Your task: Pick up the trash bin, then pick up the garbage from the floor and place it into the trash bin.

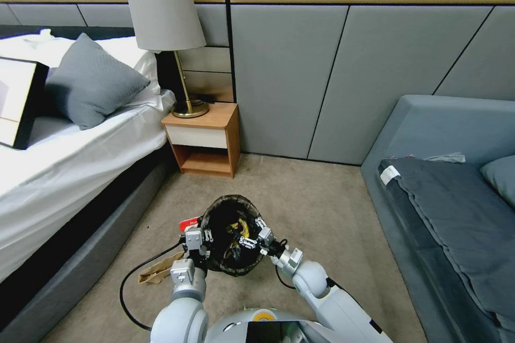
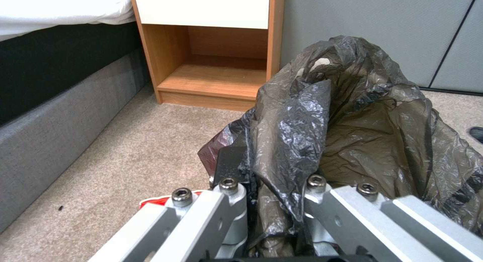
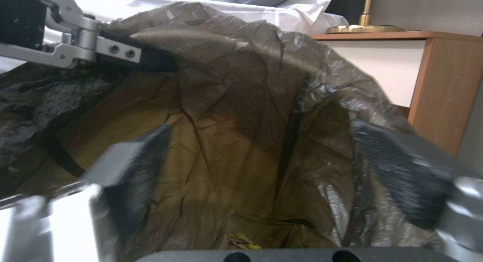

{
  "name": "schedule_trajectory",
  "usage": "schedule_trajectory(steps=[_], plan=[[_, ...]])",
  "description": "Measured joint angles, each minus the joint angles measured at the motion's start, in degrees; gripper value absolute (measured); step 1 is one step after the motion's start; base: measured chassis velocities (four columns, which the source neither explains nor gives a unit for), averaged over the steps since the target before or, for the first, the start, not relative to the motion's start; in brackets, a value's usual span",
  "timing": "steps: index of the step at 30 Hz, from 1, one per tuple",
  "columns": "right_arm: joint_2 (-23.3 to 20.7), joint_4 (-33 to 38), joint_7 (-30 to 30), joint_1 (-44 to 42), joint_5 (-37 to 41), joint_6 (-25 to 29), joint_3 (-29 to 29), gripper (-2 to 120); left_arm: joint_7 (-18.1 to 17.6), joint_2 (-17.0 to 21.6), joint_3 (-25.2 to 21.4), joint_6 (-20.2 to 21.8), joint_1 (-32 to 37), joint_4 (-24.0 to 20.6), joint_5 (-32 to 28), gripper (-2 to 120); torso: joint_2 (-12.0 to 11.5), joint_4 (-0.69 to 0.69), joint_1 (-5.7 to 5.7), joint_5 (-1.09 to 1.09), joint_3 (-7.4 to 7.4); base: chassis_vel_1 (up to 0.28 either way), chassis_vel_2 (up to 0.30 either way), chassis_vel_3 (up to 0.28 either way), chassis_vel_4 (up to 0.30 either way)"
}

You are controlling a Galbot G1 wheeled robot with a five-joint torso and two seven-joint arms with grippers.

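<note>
The trash bin [image 1: 232, 263], lined with a crinkled black bag [image 2: 372, 114], hangs tilted above the carpet. My left gripper [image 1: 196, 238] is shut on its rim, with bag plastic pinched between the fingers [image 2: 229, 201]. Over the bin's mouth my right gripper [image 1: 253, 233] is open, with nothing between its pads [image 3: 141, 164]. A yellow wrapper [image 1: 240, 229] lies inside the bin, and a yellow scrap [image 3: 242, 240] shows at the bottom. On the carpet beside the bin lie two pieces of garbage: a red-white packet [image 1: 189, 223] and a brown paper bag [image 1: 159, 269].
A wooden nightstand [image 1: 206, 136] with a lamp [image 1: 170, 37] stands ahead by the grey wall. The bed [image 1: 64, 161] runs along the left and a grey sofa [image 1: 450, 209] along the right. A black cable [image 1: 129, 278] loops above the carpet from my left arm to its gripper.
</note>
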Motion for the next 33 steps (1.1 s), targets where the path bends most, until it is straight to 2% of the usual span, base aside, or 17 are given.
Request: schedule_trajectory(steps=[6, 15, 17, 20, 21, 24, 29, 33], plan=[[-0.4, 1.8, -0.2, -0.9, -0.5, 0.0, 0.1, 100, 0.0, 0.1, 0.0, 0.0, 0.1, -0.2, 0.0, 6, 0.0, 0.00, 0.00, 0.00, 0.00, 0.000, 0.000, 0.000, 0.000], [-0.7, 10.3, 0.7, -5.5, -4.1, 1.8, 2.3, 100, 0.0, 0.1, -0.5, 0.0, 0.0, 0.1, 0.0, 6, 0.0, 0.01, 0.00, 0.00, 0.00, 0.000, 0.000, 0.000, 0.000], [-0.2, 12.2, 2.8, -6.3, -5.7, 1.8, 3.3, 100, 0.0, 0.0, -0.7, 0.0, -0.1, 0.2, 0.0, 6, 0.0, 0.01, 0.00, 0.00, 0.00, 0.000, 0.000, 0.000, 0.000], [2.0, 16.7, 11.0, -9.3, -10.3, 1.1, 6.3, 100, -0.2, -0.1, -1.1, 0.0, -0.2, 0.2, -0.5, 6, 0.0, 0.00, 0.00, 0.00, 0.00, 0.000, 0.000, 0.000, 0.000], [2.0, 16.7, 11.0, -9.3, -10.3, 1.1, 6.3, 100, -0.2, -0.1, -1.1, 0.0, -0.2, 0.2, -0.5, 6, 0.0, 0.00, 0.00, 0.00, 0.00, 0.000, 0.000, 0.000, 0.000], [4.8, 18.9, 17.3, -11.9, -11.1, 0.7, 8.8, 100, -0.2, -0.1, -1.7, 0.0, -0.5, 0.1, -0.8, 6, 0.0, 0.01, 0.00, 0.00, 0.00, 0.000, 0.000, 0.000, 0.000], [8.1, 20.4, 21.6, -16.1, -12.5, 1.8, 13.4, 100, -0.1, 0.0, -2.7, -0.1, -0.5, 0.0, -1.1, 6, 0.0, -0.01, 0.00, 0.00, 0.00, 0.000, 0.000, 0.000, 0.000], [8.6, 20.2, 24.3, -18.0, -13.5, 2.7, 15.5, 100, 0.3, 0.0, -3.0, -0.1, -0.9, -0.2, -1.5, 6, 0.0, 0.00, 0.00, 0.00, 0.00, 0.000, 0.000, 0.000, 0.000]])
